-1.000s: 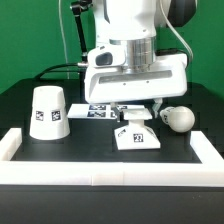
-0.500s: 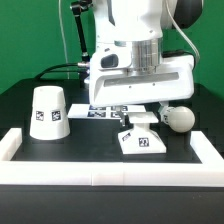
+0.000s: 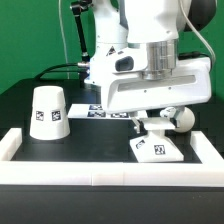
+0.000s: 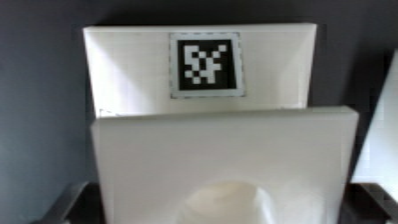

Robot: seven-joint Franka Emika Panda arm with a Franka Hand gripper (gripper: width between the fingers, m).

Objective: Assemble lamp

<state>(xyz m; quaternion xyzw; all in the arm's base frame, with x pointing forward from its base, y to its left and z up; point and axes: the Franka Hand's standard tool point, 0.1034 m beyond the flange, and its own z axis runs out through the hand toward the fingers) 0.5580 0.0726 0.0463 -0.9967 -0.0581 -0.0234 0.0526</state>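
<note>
The lamp's flat square base (image 3: 158,149) is level at the exterior view's right, its marker facing up. My gripper (image 3: 155,123) is shut on its raised top part and holds it just over the table. In the wrist view the base (image 4: 214,140) fills the picture between the dark fingers, with its marker on the far part. The tapered shade (image 3: 48,111) stands at the exterior view's left, well apart. The rounded bulb piece (image 3: 182,118) lies just behind the gripper, partly hidden by it.
The marker board (image 3: 100,111) lies flat behind the middle of the black table. A low white wall (image 3: 100,172) runs along the front and up both sides; its right arm (image 3: 206,150) is close to the base.
The gripper has moved toward the exterior view's right and a little forward, carrying the base with it. The base is still level. Shade and bulb have not moved.
</note>
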